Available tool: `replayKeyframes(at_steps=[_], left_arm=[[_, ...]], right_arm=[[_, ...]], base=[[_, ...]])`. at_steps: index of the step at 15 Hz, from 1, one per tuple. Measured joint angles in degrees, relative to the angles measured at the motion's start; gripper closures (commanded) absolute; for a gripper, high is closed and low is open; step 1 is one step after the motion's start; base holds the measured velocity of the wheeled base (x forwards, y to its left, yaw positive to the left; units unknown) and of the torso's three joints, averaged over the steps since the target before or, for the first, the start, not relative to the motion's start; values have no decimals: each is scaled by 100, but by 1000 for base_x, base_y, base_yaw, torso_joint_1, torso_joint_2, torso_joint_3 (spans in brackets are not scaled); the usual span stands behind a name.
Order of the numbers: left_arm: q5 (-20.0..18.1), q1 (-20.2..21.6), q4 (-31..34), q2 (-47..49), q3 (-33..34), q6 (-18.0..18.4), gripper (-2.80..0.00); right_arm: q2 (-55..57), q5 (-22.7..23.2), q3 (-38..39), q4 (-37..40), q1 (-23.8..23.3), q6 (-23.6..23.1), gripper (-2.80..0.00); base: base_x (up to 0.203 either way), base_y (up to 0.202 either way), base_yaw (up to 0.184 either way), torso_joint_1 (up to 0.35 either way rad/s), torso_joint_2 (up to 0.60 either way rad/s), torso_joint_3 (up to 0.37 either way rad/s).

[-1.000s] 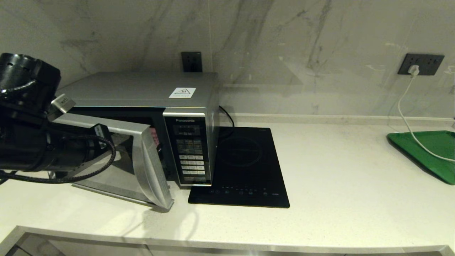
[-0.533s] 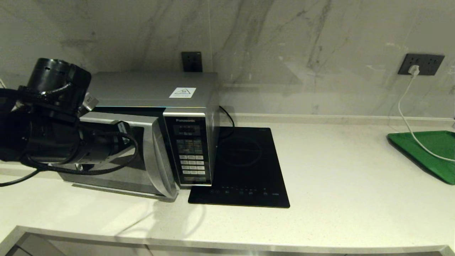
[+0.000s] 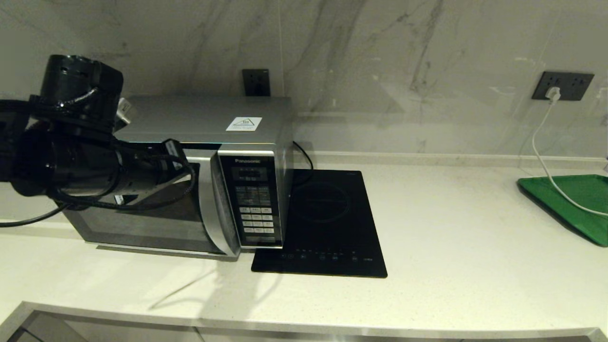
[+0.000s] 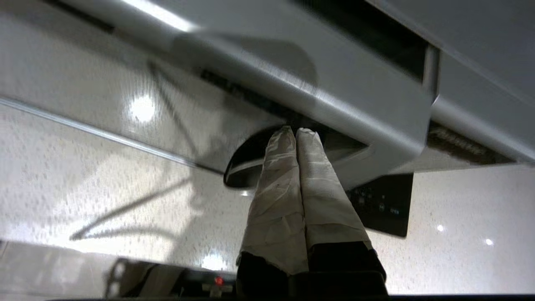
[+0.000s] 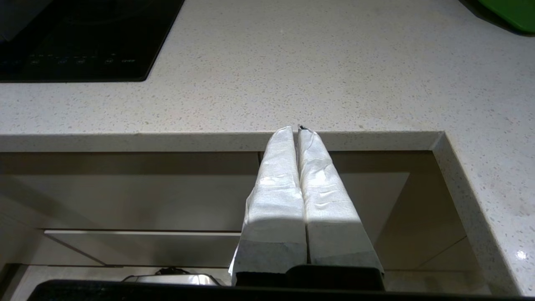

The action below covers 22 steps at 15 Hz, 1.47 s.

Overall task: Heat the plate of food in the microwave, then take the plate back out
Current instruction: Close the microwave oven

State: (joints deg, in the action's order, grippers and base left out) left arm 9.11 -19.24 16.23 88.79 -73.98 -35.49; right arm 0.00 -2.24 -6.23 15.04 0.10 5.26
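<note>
1. Since a second ago, the microwave (image 3: 190, 175) door has swung from partly open to nearly flush with its front, with the left arm following it inward.
2. At the far left of the head view, the left gripper (image 4: 296, 133) presses its paired fingertips against the door's dark glass, its white-wrapped fingers (image 4: 284, 184) closed together on nothing.
3. The plate of food is not visible in any view.
4. Right of the microwave, the black induction cooktop (image 3: 327, 223) lies on the pale counter (image 3: 451, 247).
5. Farther right sits the green tray (image 3: 574, 204), a white cable (image 3: 546, 161) crossing it.
6. The right gripper (image 5: 297, 128) hangs parked below the counter edge, fingers pressed together and empty.
</note>
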Motion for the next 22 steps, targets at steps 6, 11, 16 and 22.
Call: replayKeyframes(at_steps=[6, 11, 16, 22], left_arm=[[50, -46, -232, 174, -359, 36, 0], [67, -57, -525, 242, -369, 31, 0], [45, -290, -189, -222, 247, 57, 0], [63, -1059, -90, -1079, 1741, 873, 0]], right_arm=[[0, -4, 0, 0, -2, -2, 0], [0, -4, 0, 0, 0, 0, 0], [0, -4, 0, 0, -5, 3, 0], [0, -3, 0, 0, -2, 0, 0]], base=[[0, 0, 0, 0, 0, 0], [0, 0, 0, 0, 0, 0], [0, 0, 0, 0, 0, 0], [0, 0, 0, 0, 0, 0]])
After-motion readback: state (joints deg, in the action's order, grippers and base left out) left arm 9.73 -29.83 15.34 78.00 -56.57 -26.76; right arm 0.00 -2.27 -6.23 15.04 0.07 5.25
